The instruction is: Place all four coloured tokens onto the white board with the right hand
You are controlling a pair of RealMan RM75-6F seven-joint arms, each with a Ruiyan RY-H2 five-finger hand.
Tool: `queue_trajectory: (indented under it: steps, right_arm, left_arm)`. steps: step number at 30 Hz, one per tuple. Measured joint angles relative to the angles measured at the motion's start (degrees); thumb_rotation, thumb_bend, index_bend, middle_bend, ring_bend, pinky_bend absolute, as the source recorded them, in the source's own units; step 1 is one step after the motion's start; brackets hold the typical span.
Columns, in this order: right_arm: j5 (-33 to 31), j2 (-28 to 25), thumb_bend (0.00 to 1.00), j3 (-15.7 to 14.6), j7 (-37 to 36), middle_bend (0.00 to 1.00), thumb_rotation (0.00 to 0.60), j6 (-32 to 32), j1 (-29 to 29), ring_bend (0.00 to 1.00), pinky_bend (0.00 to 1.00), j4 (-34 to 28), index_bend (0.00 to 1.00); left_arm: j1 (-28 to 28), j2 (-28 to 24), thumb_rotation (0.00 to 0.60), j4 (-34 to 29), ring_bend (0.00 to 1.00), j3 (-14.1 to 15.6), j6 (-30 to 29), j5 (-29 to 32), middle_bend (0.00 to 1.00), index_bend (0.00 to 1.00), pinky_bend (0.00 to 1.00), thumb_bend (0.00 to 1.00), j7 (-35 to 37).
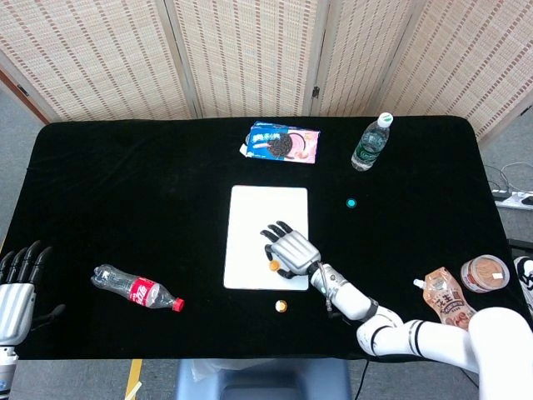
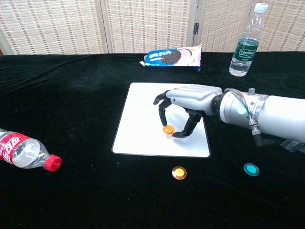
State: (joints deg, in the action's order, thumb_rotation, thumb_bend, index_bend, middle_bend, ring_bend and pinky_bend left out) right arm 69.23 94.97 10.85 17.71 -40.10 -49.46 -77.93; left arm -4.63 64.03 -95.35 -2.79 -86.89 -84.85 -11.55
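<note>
Orange token (image 2: 168,129) in right robot hand (image 2: 186,106) over white board (image 2: 143,119).

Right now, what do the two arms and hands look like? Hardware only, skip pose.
Right hand: silver-grey metallic back shell, black fingers. Its forearm is a glossy white-silver cylinder with a metal wrist ring and small coloured marks by the wrist; a thin dark cable hangs beneath. Left hand: same silver shell and black fingers, seen only at the head view's lower left edge.
</note>
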Motion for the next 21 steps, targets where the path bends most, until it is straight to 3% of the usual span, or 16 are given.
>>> queue_trajectory:
  steps: [3, 6, 12, 21]
  right_arm:
    - [0.1, -0.2, 0.38, -0.3, 0.2, 0.09, 0.6, -0.7, -0.1, 0.01, 0.0, -0.8, 0.24]
    - [1.1, -1.1, 0.38, -0.9, -0.3, 0.09, 0.6, -2.1, 0.5, 0.02, 0.0, -2.1, 0.21]
    - [6.6, -4.6, 0.38, -3.6, -4.0, 0.11, 0.6, -6.2, 3.1, 0.03, 0.0, -5.6, 0.38]
    - [18.8, -9.7, 0.38, -11.5, -11.5, 0.12, 0.6, -12.3, 7.3, 0.03, 0.0, -8.4, 0.42]
  left_arm:
    - [0.1, 0.0, 0.6, 0.0, 0.0, 0.0, -0.2, 0.0, 0.0, 0.0, 0.0, 0.07, 0.0]
    - [0.1, -0.1, 0.6, -0.1, 0.0, 0.0, -0.2, -0.1, 0.0, 0.0, 0.0, 0.07, 0.0]
    - [0.2, -0.2, 0.6, -0.5, 0.0, 0.0, -0.5, -0.6, 0.0, 0.0, 0.0, 0.07, -0.1]
    - [0.0, -0.3, 0.6, -1.6, 0.0, 0.3, -0.5, -1.6, 0.0, 0.0, 0.0, 0.07, -0.9]
